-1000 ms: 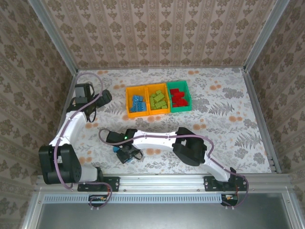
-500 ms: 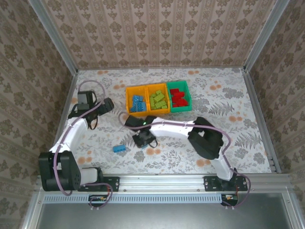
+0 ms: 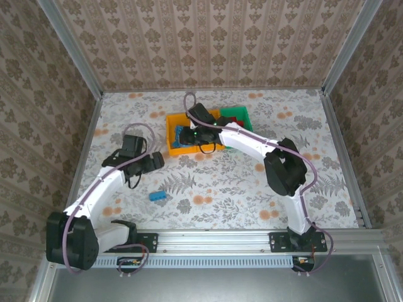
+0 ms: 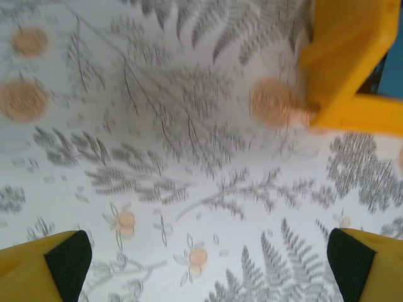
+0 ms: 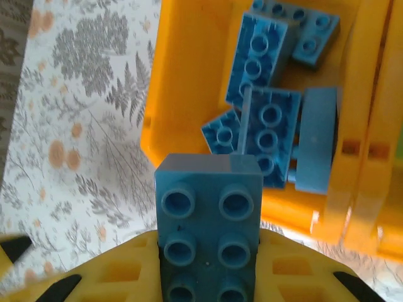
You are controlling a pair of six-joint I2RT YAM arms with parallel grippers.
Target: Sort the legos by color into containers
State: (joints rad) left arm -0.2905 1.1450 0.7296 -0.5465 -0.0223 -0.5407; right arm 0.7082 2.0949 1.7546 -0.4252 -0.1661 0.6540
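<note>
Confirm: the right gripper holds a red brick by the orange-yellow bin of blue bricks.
Not quite: the right wrist view shows the brick in the right gripper is blue, not red. It is by the orange-yellow bin of blue bricks.

A: Bins (image 3: 211, 150)?
B: Three — two orange-yellow bins (image 3: 170, 133), one green bin (image 3: 242, 115).
A: Blue legos (image 5: 264, 60)?
B: One loose lego (image 3: 157, 195) lying on the table (image 3: 302, 126), one raised lego (image 5: 208, 207) nearest the right wrist camera, about five more inside a bin.
</note>
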